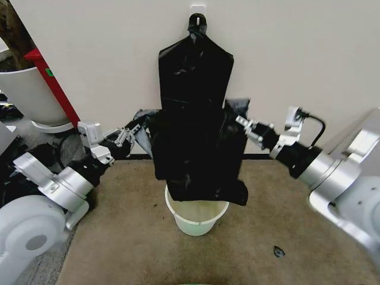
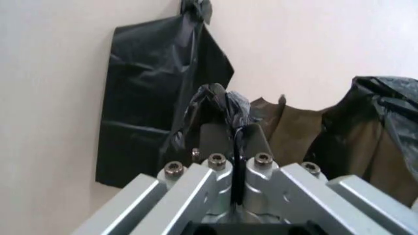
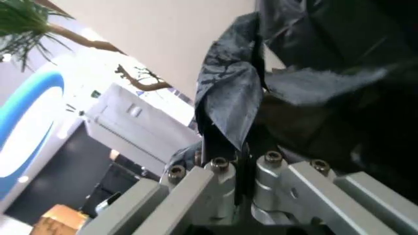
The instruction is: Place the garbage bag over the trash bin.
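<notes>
Apparently both fingers pinch garbage bag (image 1: 199,157) above trash bin (image 1: 196,218).

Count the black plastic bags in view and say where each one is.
2. A flat black plastic bag hangs from a wall hook. A loose, glossy black garbage bag is stretched between the left gripper and right gripper, above the small cream-white round trash bin.
</notes>
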### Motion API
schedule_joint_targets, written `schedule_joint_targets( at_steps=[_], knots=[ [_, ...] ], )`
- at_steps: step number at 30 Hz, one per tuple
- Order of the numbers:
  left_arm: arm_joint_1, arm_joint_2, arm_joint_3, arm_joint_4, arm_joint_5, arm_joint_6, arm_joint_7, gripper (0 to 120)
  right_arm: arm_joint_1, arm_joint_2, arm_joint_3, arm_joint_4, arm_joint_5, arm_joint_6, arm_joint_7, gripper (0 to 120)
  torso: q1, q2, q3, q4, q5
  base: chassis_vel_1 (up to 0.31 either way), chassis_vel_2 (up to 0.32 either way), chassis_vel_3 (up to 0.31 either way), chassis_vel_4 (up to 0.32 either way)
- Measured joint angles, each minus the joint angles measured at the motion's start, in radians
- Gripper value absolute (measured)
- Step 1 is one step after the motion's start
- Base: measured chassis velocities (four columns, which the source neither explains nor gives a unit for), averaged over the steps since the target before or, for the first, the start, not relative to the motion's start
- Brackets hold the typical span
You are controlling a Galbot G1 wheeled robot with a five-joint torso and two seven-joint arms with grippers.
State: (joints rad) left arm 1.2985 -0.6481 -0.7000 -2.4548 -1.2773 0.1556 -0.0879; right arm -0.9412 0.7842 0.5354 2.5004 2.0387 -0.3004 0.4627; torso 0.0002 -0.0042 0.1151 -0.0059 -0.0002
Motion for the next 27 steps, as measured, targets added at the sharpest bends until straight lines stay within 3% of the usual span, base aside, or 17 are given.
schedule_joint_targets(
  at_steps=[8, 12, 20, 27],
  knots=[
    [-0.019, -0.009, 0.018, 0.044, 0.034, 0.010, -0.014, 0, -0.037, 0.082, -0.077, 0.000, -0.027, -0.006, 0.018, 0, 0.000, 0.000, 0.000, -0.0001, 0.0001, 0.000, 0.000, 0.000, 0.000],
    [-0.025, -0.036, 0.110, 0.120, 0.112, 0.010, -0.004, 0, -0.091, 0.133, -0.154, -0.001, -0.104, -0.035, 0.029, 0, 0.000, 0.000, 0.000, 0.0001, 0.0004, 0.000, 0.000, 0.000, 0.000],
    [-0.071, -0.082, 0.270, 0.217, 0.233, 0.019, 0.012, 0, -0.153, 0.171, -0.171, -0.029, -0.166, -0.070, 0.025, 0, 0.000, 0.000, 0.000, -0.0001, 0.0002, 0.000, 0.000, 0.000, 0.000],
    [-0.035, -0.101, 0.269, 0.210, 0.261, 0.025, 0.031, 0, -0.252, 0.213, -0.184, -0.091, -0.233, -0.096, 0.019, 0, 0.000, 0.000, 0.000, -0.0003, 0.0002, 0.000, 0.000, 0.000, 0.000]
  ],
)
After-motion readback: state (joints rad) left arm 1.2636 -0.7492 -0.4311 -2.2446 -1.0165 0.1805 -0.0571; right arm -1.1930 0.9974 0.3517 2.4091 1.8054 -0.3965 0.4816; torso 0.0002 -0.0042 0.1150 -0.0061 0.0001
